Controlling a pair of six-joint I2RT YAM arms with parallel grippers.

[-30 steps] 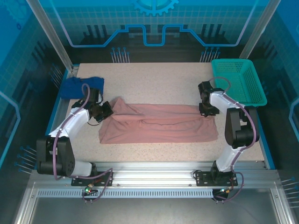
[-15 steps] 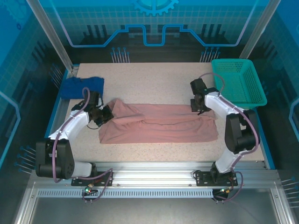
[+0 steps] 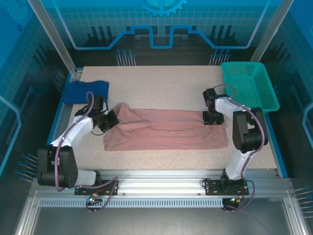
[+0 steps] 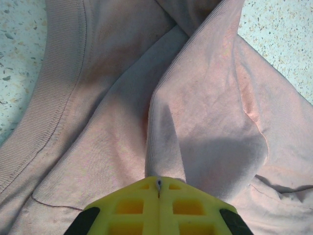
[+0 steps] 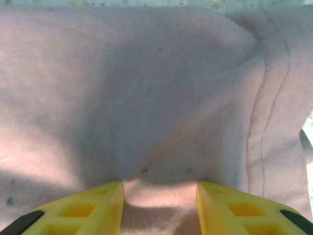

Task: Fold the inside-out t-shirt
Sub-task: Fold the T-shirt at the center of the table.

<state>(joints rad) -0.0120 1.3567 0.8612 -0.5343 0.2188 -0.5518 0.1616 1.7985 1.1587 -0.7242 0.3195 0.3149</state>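
The inside-out t-shirt [image 3: 166, 130] is a dusty-pink band lying left to right across the table. My left gripper [image 3: 111, 119] sits at its raised left end. In the left wrist view that gripper [image 4: 159, 180] is shut on a ribbed fold of the t-shirt [image 4: 205, 122], and a faint orange-red mark [image 4: 145, 122] shows beside the fold. My right gripper [image 3: 213, 117] is at the shirt's far right corner. In the right wrist view it [image 5: 160, 188] stands open, its yellow fingers [image 5: 105, 196] pressed onto the t-shirt [image 5: 146, 98] with fabric lying between them.
A dark blue cloth [image 3: 87, 90] lies at the back left, just behind the left arm. A teal basket [image 3: 249, 84] stands at the back right, close to the right arm. The speckled table [image 3: 161, 83] has bare room behind the shirt.
The right gripper opened, swung back and to the left, then came down again on the shirt's right end. The left gripper kept its grip and barely moved.
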